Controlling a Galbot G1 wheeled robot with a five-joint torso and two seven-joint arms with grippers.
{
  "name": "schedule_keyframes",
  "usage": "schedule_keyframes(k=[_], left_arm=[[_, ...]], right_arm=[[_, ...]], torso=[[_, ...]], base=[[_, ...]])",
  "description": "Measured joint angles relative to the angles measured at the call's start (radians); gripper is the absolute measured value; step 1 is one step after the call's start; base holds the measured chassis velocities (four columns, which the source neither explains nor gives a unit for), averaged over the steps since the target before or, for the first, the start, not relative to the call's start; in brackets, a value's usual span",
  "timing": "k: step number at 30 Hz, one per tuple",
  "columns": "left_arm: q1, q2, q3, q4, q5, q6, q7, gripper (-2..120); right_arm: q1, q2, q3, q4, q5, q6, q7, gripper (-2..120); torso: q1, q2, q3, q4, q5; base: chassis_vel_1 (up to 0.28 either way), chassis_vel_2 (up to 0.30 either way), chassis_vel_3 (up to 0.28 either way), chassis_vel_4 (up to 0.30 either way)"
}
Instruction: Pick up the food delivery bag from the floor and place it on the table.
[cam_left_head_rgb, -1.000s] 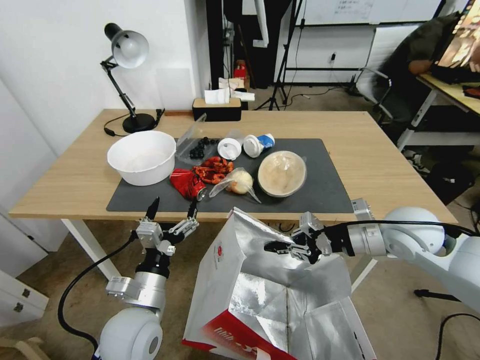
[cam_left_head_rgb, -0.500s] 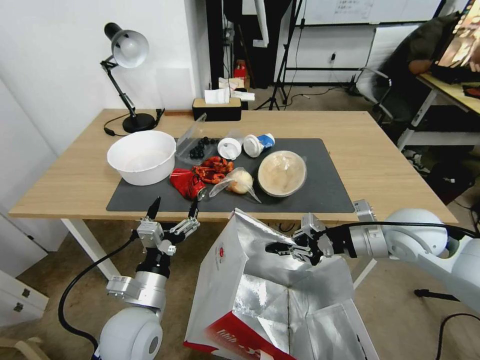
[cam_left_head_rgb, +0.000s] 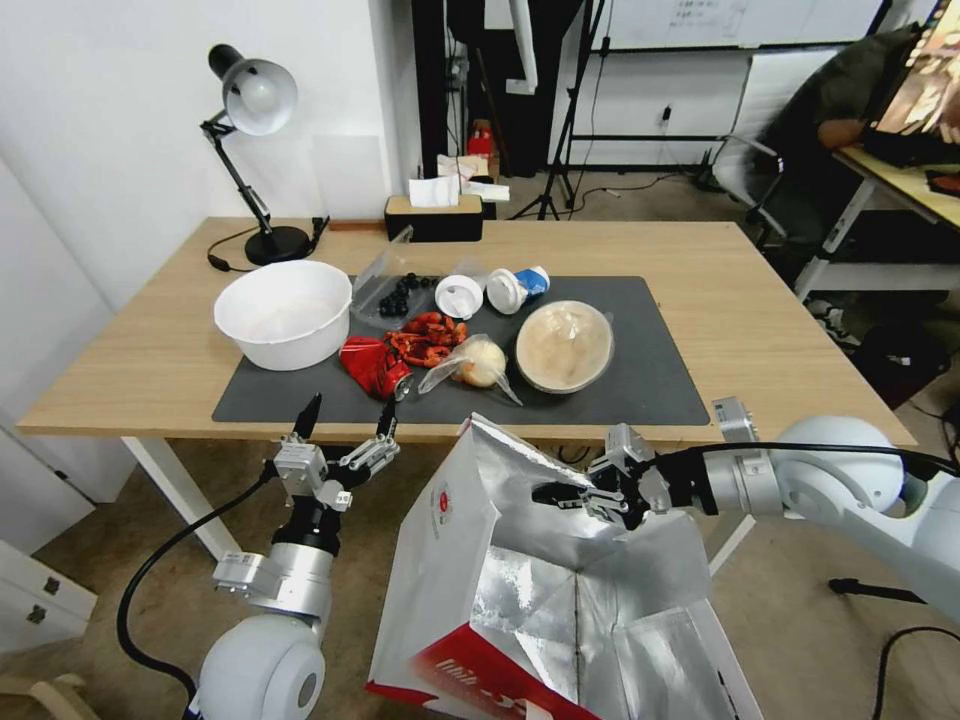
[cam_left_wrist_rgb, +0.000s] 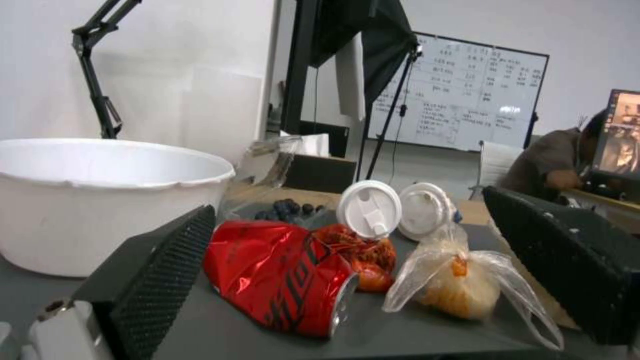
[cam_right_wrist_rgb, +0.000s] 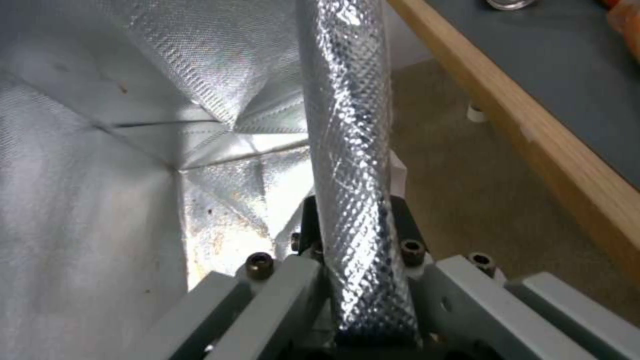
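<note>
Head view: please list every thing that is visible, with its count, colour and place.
food delivery bag: 1, white, red, silver-lined, before table edge
table: 1, light wood
mat: 1, dark grey, on table
bowl: 1, white, mat's left
crushed can: 1, red, mat
lidded cups: 2, white, mat
round container: 1, beige, mat
lamp: 1, black, table's far left
tissue box: 1, black, far edge
left end effector: open, near table edge
right end effector: shut on bag rim

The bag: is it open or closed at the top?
Open: the bag gapes, foil lining and bottom visible; right gripper pinches its rim.
</note>
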Motion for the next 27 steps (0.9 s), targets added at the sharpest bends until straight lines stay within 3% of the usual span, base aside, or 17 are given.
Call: schedule_keyframes(k=[7,10,13,16,18,25,27], left_arm=[[-0.002,-0.001,0.0,0.001,0.001,-0.008,0.0,100],[-0.004,0.003,0.001,0.002,0.0,-0.01,0.0,100],[-0.009,0.008,0.002,0.003,-0.004,-0.012,0.0,100],[-0.009,0.011,0.003,0.003,-0.007,-0.013,0.0,100],[-0.009,0.012,0.003,0.003,-0.008,-0.014,0.0,100],[-0.009,0.027,0.0,-0.006,-0.018,-0.025,-0.013,100],[-0.008,0.028,-0.001,-0.006,-0.018,-0.026,-0.013,100]], right_arm=[[-0.023,-0.028,0.067,0.014,0.046,0.001,0.009,0],[-0.073,-0.052,0.146,0.033,0.1,0.0,0.055,0],[-0.111,-0.095,0.229,0.063,0.244,-0.014,0.146,0],[-0.095,-0.117,0.248,0.066,0.33,-0.022,0.199,0],[-0.083,-0.124,0.253,0.066,0.36,-0.024,0.22,0],[0.045,-0.14,0.251,0.079,0.626,-0.055,0.506,0],[0.061,-0.14,0.25,0.08,0.662,-0.06,0.538,0]], torso=[[-0.001,-0.001,-0.001,0.0,0.0],[-0.001,-0.001,-0.001,0.0001,0.0002],[-0.001,-0.002,-0.001,-0.0003,0.0],[-0.001,-0.002,-0.001,0.0,0.0],[-0.001,-0.002,-0.001,0.0001,-0.0001],[-0.001,-0.002,-0.001,0.0001,0.0],[-0.001,-0.002,-0.001,0.0,0.0]], base=[[0.0,0.0,0.0,0.0],[0.0,0.0,0.0,0.0],[0.0,0.0,0.0,0.0],[0.0,0.0,0.0,0.0],[0.0,0.0,0.0,0.0],[0.0,0.0,0.0,0.0],[0.0,0.0,0.0,0.0]])
